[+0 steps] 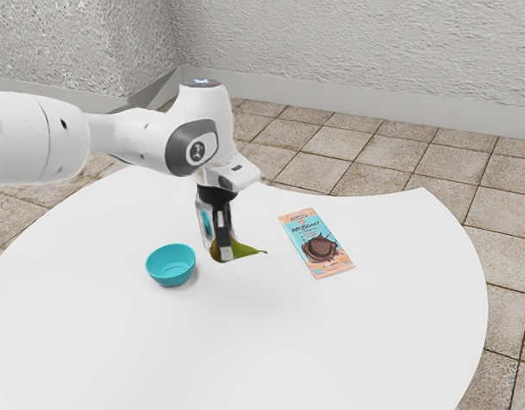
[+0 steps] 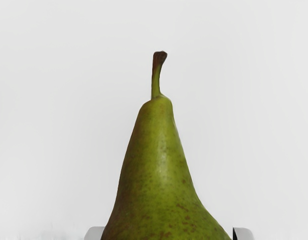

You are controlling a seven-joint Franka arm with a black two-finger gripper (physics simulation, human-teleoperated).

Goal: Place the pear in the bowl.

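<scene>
In the exterior view my gripper [image 1: 221, 251] points down over the table, shut on the wide part of the pear [image 1: 247, 250]. One finger covers part of the fruit there, and its narrow end points toward the exterior view's right. The wrist view has the green, brown-speckled pear [image 2: 161, 170] with its stem facing away from the hand and a fingertip against each side, my gripper [image 2: 167, 234] being at the lower edge. A teal bowl [image 1: 172, 279] stands upright, apart from the pear, toward the exterior view's left. Whether the pear touches the table I cannot tell.
A chocolate bar in a blue and orange wrapper [image 1: 317, 243] lies flat beyond the pear's stem end, toward the exterior view's right. The white table [image 1: 330, 342] has a curved edge, with tiled floor around it.
</scene>
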